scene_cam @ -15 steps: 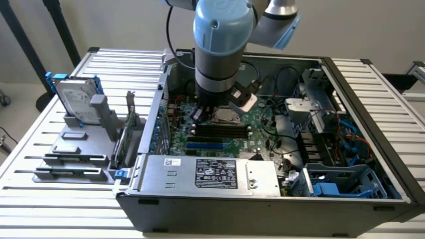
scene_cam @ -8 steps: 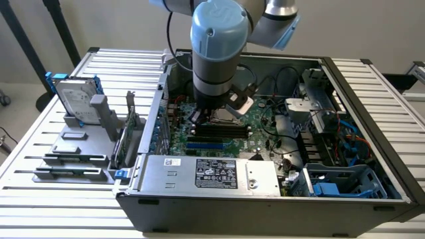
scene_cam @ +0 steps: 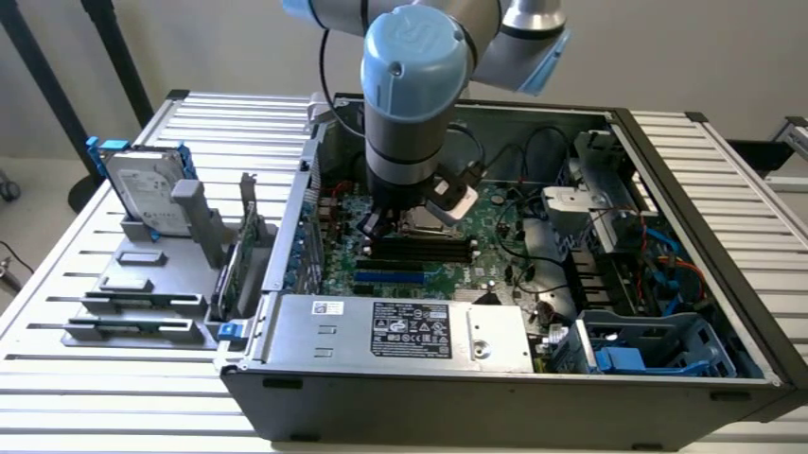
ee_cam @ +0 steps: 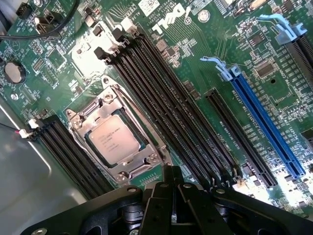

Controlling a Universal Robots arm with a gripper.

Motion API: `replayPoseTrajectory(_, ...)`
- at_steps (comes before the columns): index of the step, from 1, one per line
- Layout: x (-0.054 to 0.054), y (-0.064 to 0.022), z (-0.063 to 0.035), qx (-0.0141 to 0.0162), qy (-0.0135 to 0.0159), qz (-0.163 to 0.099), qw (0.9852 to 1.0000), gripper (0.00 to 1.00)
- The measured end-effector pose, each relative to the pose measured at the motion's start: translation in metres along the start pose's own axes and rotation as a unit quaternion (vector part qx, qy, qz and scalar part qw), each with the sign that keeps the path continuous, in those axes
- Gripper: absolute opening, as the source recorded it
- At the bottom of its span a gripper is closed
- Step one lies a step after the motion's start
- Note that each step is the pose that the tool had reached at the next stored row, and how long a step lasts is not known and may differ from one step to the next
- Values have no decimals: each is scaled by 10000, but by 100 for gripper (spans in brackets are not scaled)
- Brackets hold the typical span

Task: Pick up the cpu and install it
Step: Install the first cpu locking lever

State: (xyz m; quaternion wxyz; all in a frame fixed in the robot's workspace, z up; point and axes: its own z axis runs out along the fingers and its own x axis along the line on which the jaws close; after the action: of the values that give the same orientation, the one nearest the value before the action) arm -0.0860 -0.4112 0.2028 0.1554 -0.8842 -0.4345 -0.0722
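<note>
We hold our gripper [ee_cam: 172,193] low over the green motherboard [ee_cam: 195,63], jaws drawn fully together with nothing between them. The cpu [ee_cam: 113,141] lies flat inside its metal socket frame [ee_cam: 73,128], silvery top up, just beside the fingertips; it appears seated, and we judge it already placed. The socket sits between two banks of black memory slots [ee_cam: 161,93], and our fingertips are off to its side, near the ends of the slots. In the exterior view the arm [scene_cam: 407,95] reaches down into the open computer case [scene_cam: 505,397]. On the exterior view's left, a grey rack [scene_cam: 132,284] holds the hard drive [scene_cam: 142,180] upright.
</note>
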Motion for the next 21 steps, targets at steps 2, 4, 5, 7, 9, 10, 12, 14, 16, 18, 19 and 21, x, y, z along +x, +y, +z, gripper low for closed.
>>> replayPoseTrajectory(2,4,-3,17,-1,-1,0,10000,11)
replayPoseTrajectory(4,7,-5,35,-3,-3,0,10000,11)
replayPoseTrajectory(5,7,-6,44,-4,-5,0,10000,11)
replayPoseTrajectory(7,9,-6,60,-8,-10,0,10000,11)
replayPoseTrajectory(9,10,-7,76,-11,-14,0,10000,11)
replayPoseTrajectory(10,11,-7,82,-13,-17,-1,10000,11)
replayPoseTrajectory(12,12,-8,96,-17,-21,0,10000,11)
replayPoseTrajectory(14,12,-8,105,-21,-27,0,10000,11)
replayPoseTrajectory(16,12,-9,112,-30,-38,0,10000,11)
replayPoseTrajectory(18,11,-8,117,-45,-57,0,10000,11)
replayPoseTrajectory(19,11,-8,119,-54,-70,0,10000,11)
replayPoseTrajectory(21,10,-8,120,-79,-102,1,9999,11)
